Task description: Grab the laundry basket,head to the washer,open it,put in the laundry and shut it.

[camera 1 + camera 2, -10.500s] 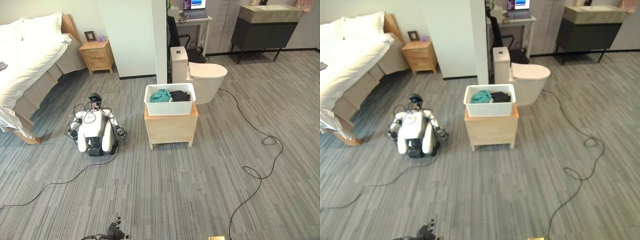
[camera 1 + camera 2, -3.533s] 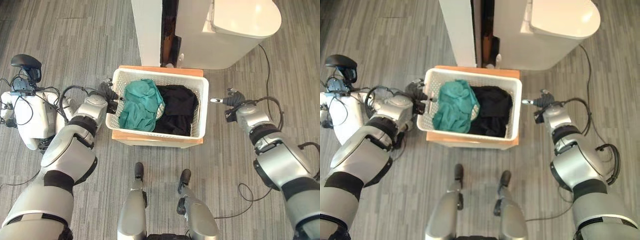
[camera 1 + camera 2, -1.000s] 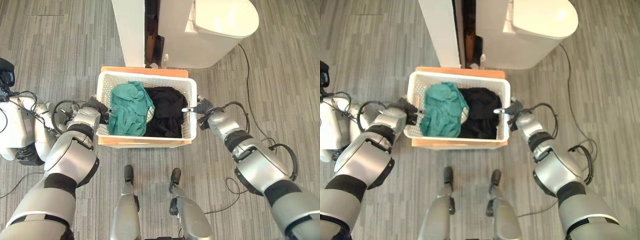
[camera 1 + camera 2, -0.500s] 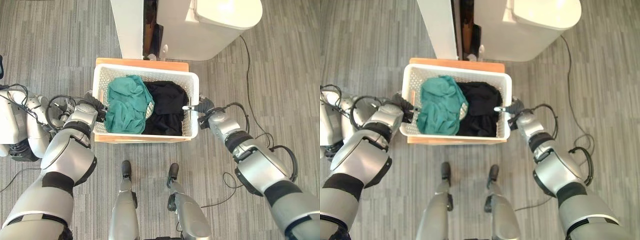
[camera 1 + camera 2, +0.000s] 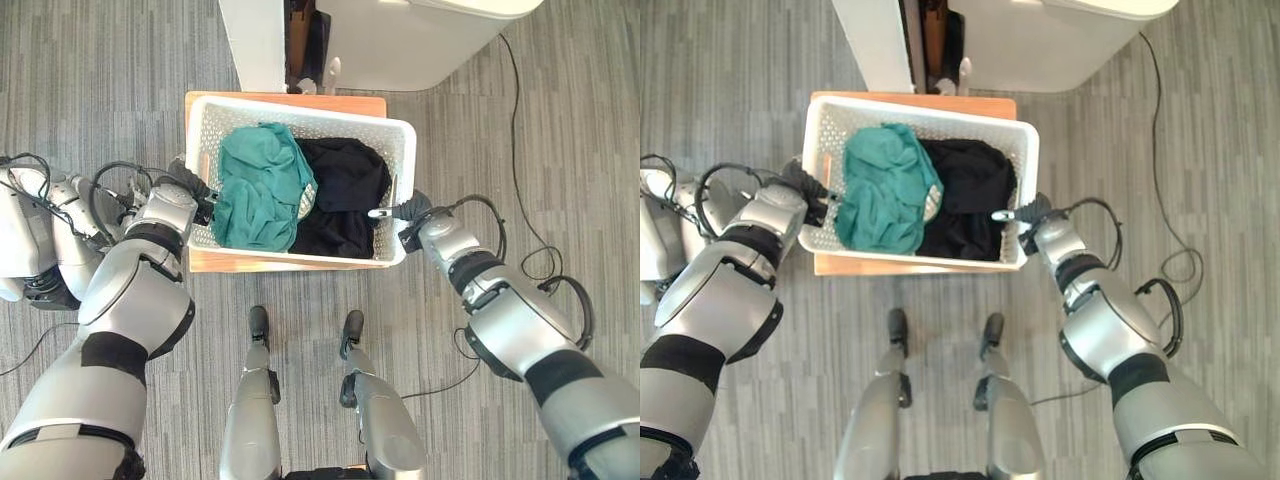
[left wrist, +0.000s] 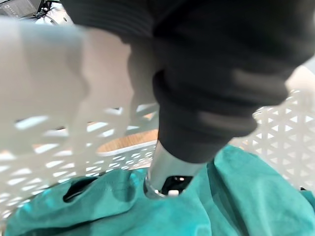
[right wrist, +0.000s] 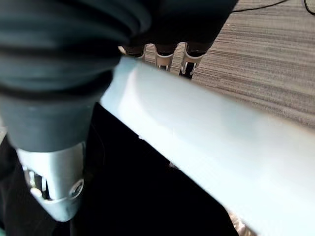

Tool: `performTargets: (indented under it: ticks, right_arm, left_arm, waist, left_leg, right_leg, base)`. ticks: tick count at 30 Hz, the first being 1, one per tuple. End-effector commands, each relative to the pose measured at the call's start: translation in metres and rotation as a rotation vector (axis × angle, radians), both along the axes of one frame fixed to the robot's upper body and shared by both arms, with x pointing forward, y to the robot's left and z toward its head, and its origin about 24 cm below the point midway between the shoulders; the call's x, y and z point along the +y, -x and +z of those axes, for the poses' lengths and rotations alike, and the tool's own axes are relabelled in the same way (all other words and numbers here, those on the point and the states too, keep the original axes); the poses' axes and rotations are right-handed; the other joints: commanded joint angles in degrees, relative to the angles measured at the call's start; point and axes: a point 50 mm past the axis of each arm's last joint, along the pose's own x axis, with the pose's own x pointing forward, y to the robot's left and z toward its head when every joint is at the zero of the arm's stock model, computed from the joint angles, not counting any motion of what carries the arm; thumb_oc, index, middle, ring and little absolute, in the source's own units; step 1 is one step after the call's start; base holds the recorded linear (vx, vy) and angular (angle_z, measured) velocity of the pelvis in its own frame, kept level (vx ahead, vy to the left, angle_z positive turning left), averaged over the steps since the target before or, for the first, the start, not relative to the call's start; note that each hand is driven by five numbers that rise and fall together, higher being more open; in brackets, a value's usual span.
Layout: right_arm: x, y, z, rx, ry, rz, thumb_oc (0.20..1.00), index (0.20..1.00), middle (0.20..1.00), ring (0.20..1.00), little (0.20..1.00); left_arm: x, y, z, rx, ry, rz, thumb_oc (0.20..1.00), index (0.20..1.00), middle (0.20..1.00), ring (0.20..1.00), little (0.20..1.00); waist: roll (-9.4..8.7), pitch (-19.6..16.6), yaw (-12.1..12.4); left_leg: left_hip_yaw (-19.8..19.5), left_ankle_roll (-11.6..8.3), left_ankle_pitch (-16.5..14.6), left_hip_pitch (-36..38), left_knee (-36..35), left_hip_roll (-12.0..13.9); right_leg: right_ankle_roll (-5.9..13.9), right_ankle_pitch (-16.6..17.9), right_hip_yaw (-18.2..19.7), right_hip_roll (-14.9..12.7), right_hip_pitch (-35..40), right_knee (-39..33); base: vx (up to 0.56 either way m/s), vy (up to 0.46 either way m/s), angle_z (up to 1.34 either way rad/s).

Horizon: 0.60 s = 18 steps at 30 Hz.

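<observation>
The white laundry basket (image 5: pixel 300 180), holding a teal garment (image 5: pixel 258 195) and dark clothes (image 5: pixel 343 195), has a hand at each end so it can be lifted level off the wooden stand (image 5: pixel 285 262). The right hand (image 5: pixel 1025 217) is open over the rim, thumb inside and fingers outside. The left hand (image 5: pixel 188 190) appears likewise open over its end, though less is shown.

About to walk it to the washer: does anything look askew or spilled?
Nothing spilled. The laundry basket sits skewed on the wooden stand, its right end overhanging; left hand and right hand are open at its ends.

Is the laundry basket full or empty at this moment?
Loaded, not empty: the white laundry basket holds a crumpled green garment beside a black garment.
</observation>
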Motion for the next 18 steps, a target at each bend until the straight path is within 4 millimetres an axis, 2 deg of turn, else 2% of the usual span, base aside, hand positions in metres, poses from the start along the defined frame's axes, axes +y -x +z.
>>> performTargets:
  ticks: [1, 2, 4, 7, 12, 18]
  right_arm:
    - [0.007, -0.005, 0.016, 0.003, 0.116, 0.023, 1.0, 1.0, 1.0, 1.0, 1.0]
    - [0.006, -0.004, 0.014, 0.013, 0.117, 0.018, 0.674, 0.674, 0.674, 0.674, 0.674]
    - [0.006, -0.003, 0.008, 0.036, 0.13, 0.027, 0.2, 0.2, 0.2, 0.2, 0.2]
    - [0.0, -0.002, 0.006, 0.06, 0.178, 0.013, 0.2, 0.2, 0.2, 0.2, 0.2]
    - [0.002, 0.001, -0.003, 0.067, 0.183, 0.03, 0.2, 0.2, 0.2, 0.2, 0.2]
    - [0.002, 0.0, -0.002, 0.027, 0.169, 0.043, 0.2, 0.2, 0.2, 0.2, 0.2]
  left_arm:
    - [-0.042, -0.012, 0.042, -0.101, -0.071, -0.119, 0.2, 0.2, 0.2, 0.2, 0.2]
    - [-0.042, -0.012, 0.039, -0.092, -0.071, -0.119, 0.2, 0.2, 0.2, 0.2, 0.2]
    - [-0.044, -0.012, 0.033, -0.064, -0.112, -0.134, 0.2, 0.2, 0.2, 0.2, 0.2]
    - [-0.05, -0.013, 0.035, -0.052, -0.24, -0.185, 0.2, 0.2, 0.2, 0.2, 0.2]
    - [-0.055, -0.012, 0.021, -0.012, -0.409, -0.24, 0.2, 0.2, 0.2, 0.2, 0.2]
    - [-0.055, -0.01, 0.006, 0.001, -0.501, -0.257, 0.2, 0.2, 0.2, 0.2, 0.2]
  waist:
    - [2.76, 2.6, 0.6]
    - [2.77, 2.6, 0.7]
    - [2.78, 2.6, 0.7]
    - [2.85, 2.5, 0.8]
    - [3.26, 1.9, 0.8]
    - [3.55, 0.8, 0.8]
  left_leg:
    - [1.8, 0.66, 0.8, -0.1, -1.8, -0.6]
    - [1.8, 0.67, 0.7, -0.1, -1.7, -0.6]
    - [1.6, 0.72, 0.7, 0.1, -1.7, -0.6]
    - [1.5, 0.78, 0.5, 0.3, -1.6, -0.6]
    - [1.5, 0.86, 0.3, 1.0, -1.9, -0.6]
    - [1.5, 0.83, -0.1, 2.0, -2.1, -0.4]
  right_leg:
    - [4.79, -3.5, 1.6, -2.1, -1.7, 5.7]
    - [4.78, -3.5, 1.5, -2.1, -1.6, 5.7]
    - [4.7, -3.4, 1.6, -2.1, -1.5, 5.7]
    - [4.68, -3.4, 1.7, -2.0, -1.3, 5.8]
    - [4.61, -3.6, 2.0, -1.9, -1.1, 5.9]
    - [4.7, -4.1, 2.3, -1.8, -0.6, 6.1]
  base:
    - [0.02, -0.003, 0.04]
    - [0.01, 0.0, 0.04]
    - [0.0, 0.0, 0.0]
    - [0.0, 0.0, 0.0]
    - [0.0, 0.0, 0.0]
    - [0.0, 0.0, 0.0]
